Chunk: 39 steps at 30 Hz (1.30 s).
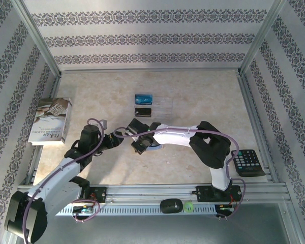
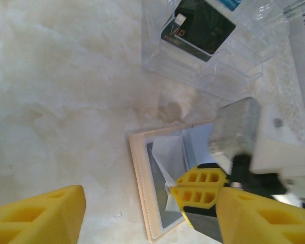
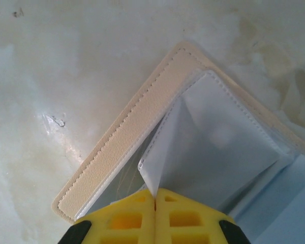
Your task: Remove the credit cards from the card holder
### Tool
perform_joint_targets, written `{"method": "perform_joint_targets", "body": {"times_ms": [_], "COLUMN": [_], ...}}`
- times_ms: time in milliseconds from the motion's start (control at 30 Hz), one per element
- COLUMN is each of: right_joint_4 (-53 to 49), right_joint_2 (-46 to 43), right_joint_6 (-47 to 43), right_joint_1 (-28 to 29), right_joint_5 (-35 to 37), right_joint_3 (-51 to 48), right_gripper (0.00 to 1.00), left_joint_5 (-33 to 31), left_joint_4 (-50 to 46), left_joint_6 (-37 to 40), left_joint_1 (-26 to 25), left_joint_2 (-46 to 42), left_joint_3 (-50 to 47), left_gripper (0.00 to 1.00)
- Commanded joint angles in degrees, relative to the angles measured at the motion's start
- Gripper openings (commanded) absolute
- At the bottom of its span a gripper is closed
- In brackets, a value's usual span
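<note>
The tan card holder (image 2: 142, 183) lies open on the table, its pale blue-grey lining up. My right gripper (image 3: 155, 195) is shut on a pale inner flap of the card holder (image 3: 127, 137) and lifts that flap to a peak. The left gripper (image 2: 152, 208) stands open, to the left of the holder and touching nothing. In the top view both grippers meet at mid-table, left gripper (image 1: 126, 133) beside right gripper (image 1: 141, 145). A blue credit card (image 1: 142, 98) and a blackish credit card (image 1: 143, 111) lie in the clear tray (image 1: 162, 105); the dark card (image 2: 198, 25) also shows in the left wrist view.
A book (image 1: 51, 120) lies at the left edge. A black calculator (image 1: 248, 162) sits at the right. A dark mouse (image 1: 171, 206) and a small green object (image 1: 188, 207) rest on the front rail. Metal frame posts border the table.
</note>
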Motion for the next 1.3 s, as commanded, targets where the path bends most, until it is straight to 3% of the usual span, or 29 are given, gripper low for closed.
{"method": "perform_joint_targets", "body": {"times_ms": [0,300,433,733,1067,1167,1267], "right_joint_4": [8.8,19.3,20.6,22.1,21.2,20.5,20.1], "right_joint_2": [-4.7,-10.3,-10.7,-12.1,-16.2,-19.7,-25.4], "right_joint_6": [4.3,11.3,12.5,15.8,30.7,35.6,34.0], "right_joint_1": [-1.9,-5.4,-5.5,-6.3,-7.8,-9.7,-11.3], "right_joint_5": [-4.0,-9.2,-9.5,-8.3,3.0,6.4,6.9], "right_joint_3": [-4.5,-12.8,-14.4,-18.1,-26.5,-30.3,-32.4], "right_gripper": [0.00,0.00,0.00,0.00,0.00,0.15,0.27], "left_joint_5": [1.1,-4.6,-5.0,-5.4,-2.6,-2.5,-2.2], "left_joint_4": [7.2,15.4,19.8,21.7,19.9,19.5,18.5], "left_joint_6": [-0.2,1.2,0.7,0.7,-0.1,0.0,-0.1], "left_joint_1": [-1.9,-12.3,-13.5,-15.7,-15.7,-15.6,-15.6], "left_joint_2": [3.3,18.6,24.9,33.0,37.1,35.9,34.3], "left_joint_3": [-0.8,2.9,4.2,6.0,3.9,3.5,3.6], "left_gripper": [0.60,0.20,0.00,0.00,0.00,0.00,0.00]}}
